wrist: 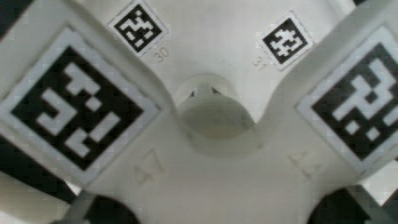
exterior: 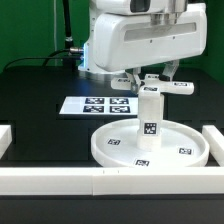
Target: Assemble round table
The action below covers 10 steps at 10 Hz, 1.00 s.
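The large round rimmed disc lies flat on the black table. The short cylinder leg stands upright at its middle. The cross-shaped piece sits level on top of the leg, its arms sticking out to both sides. My gripper hangs straight above it and is shut on the cross-shaped piece. In the wrist view the cross-shaped piece fills the picture, with tagged arms and the leg showing below between two of them. My dark fingertips show on either side of it.
The marker board lies flat behind the disc, toward the exterior view's left. Long white border blocks run along the front, the left and the right. The arm's base stands behind.
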Motion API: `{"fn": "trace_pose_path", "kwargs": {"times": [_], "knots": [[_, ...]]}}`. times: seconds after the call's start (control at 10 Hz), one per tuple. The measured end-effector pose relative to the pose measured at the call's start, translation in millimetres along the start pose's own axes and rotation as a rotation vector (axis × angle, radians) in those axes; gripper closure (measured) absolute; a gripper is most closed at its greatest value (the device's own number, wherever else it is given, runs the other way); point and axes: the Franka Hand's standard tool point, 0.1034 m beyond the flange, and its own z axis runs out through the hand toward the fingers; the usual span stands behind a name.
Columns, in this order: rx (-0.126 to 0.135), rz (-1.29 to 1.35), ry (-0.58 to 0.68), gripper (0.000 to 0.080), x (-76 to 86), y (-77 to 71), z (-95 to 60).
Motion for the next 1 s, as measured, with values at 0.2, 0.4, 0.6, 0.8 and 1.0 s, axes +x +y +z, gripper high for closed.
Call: {"fn": "trace_pose_path", "kwargs": {"times": [0.2, 0.4, 0.6, 0.8, 1.0], "knots": [[0.0, 0.01, 0.0, 0.0353, 0.0, -0.1, 0.0], [0.0, 0.043, 0.0, 0.0353, 0.2, -0.3, 0.0], [0.012, 0.254, 0.015, 0.0353, 0.9, 0.1, 0.4], [0.018, 0.445, 0.046, 0.0353, 2.2, -1.2, 0.3], [0.031, 0.629, 0.054, 0.0353, 2.4, -2.5, 0.5]]}}
